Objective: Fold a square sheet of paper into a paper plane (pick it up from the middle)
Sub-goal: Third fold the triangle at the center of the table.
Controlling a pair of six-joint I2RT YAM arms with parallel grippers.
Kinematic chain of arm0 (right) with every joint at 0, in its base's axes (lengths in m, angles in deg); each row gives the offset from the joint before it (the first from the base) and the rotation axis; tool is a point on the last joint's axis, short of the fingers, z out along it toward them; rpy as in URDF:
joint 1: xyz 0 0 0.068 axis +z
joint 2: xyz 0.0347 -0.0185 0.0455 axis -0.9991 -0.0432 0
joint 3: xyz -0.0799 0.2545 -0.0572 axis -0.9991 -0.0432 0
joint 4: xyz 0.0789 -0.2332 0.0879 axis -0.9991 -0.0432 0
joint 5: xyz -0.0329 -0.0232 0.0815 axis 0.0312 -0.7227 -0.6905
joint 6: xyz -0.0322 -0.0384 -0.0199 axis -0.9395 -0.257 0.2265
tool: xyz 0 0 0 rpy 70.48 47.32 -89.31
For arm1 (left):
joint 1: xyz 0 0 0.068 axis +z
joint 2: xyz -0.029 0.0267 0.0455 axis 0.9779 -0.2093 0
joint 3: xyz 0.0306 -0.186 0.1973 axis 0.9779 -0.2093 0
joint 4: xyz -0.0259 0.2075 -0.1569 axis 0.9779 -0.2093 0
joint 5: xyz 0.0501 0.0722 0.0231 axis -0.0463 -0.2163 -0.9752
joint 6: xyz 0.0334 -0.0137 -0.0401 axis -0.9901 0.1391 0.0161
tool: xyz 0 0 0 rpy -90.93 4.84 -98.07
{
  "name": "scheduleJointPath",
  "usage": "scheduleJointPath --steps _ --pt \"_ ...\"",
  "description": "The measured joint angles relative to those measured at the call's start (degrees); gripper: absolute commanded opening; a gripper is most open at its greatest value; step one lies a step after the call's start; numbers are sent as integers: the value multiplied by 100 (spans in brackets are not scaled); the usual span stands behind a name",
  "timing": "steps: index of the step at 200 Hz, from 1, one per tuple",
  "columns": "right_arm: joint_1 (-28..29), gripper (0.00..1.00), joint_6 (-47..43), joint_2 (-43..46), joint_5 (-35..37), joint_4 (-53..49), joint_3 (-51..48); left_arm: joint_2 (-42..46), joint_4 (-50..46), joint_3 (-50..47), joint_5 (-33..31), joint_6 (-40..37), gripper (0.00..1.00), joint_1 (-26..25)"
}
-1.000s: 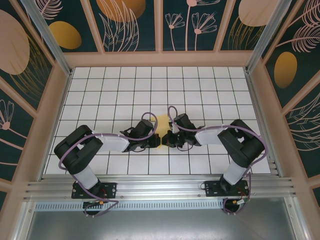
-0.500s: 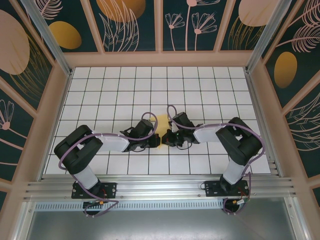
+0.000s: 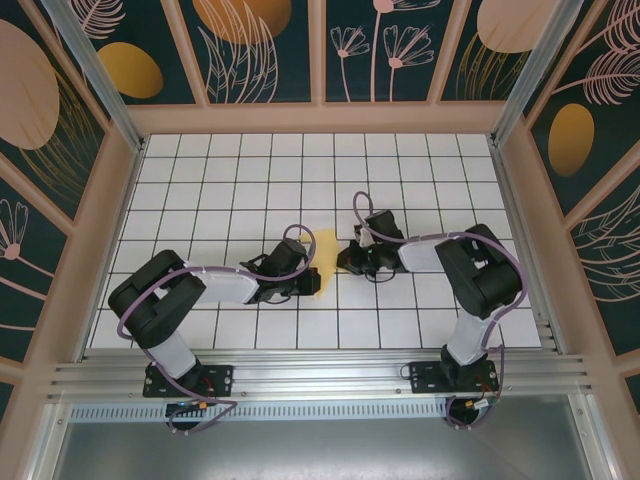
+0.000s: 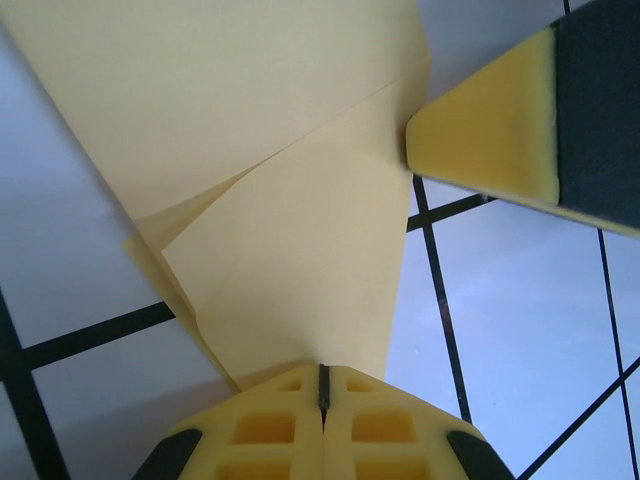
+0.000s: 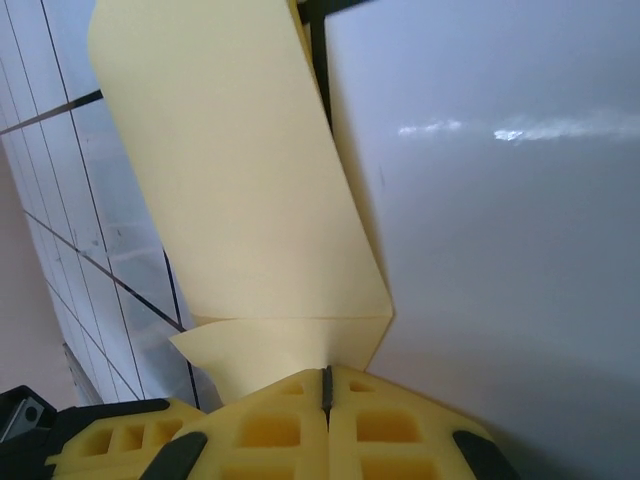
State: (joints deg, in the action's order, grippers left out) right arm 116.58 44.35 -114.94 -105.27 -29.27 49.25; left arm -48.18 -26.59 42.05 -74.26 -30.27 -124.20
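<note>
Left gripper (image 3: 312,283): pinched together on a corner of the pale yellow sheet of paper (image 3: 324,243). Right gripper (image 3: 346,262): likewise clamped on the sheet's folded edge from the opposite side. Sat partly folded between both grippers near the middle of the tiled table (image 3: 200,180), one flap overlapping another; seemed partly raised off the tiles.

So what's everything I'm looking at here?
sheet of paper: one, pale yellow, partly folded, mid-table between the hands
table: one, white tiles, dark grid
walls: three, dark green with peach and gold plant patterns, around the table
rails: silver metal, along the near edge
left arm: one, black and white, near-left
right arm: one, black and white, near-right
left hand: one, yellow fingers, shut on the paper
right hand: one, yellow fingers, shut on the paper
</note>
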Motion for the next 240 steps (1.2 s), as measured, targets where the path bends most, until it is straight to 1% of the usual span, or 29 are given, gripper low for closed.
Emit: scheduleJointPath --steps 34,63,101,124,136,162,203,240 --pt "-269 8 -142 -15 271 -111 177 11 0 -4 9 -61 0 0" --pt "-317 14 -164 31 356 -125 186 131 -212 2 22 -166 0 0" --pt "-308 30 -57 592 343 -22 -214 494 -903 195 -66 -195 3 4" --pt "-282 40 0 800 251 103 -424 756 -1008 398 -201 -186 4 66" --pt "-256 43 44 811 179 184 -487 800 -1008 483 -273 -184 3 125" --pt "-157 44 61 809 55 297 -557 673 -1036 612 -363 -186 1 210" --pt "-22 45 122 737 2 455 -562 358 -1161 629 -476 -186 0 214" --pt "98 46 190 645 4 481 -562 256 -1202 629 -632 -190 0 214"
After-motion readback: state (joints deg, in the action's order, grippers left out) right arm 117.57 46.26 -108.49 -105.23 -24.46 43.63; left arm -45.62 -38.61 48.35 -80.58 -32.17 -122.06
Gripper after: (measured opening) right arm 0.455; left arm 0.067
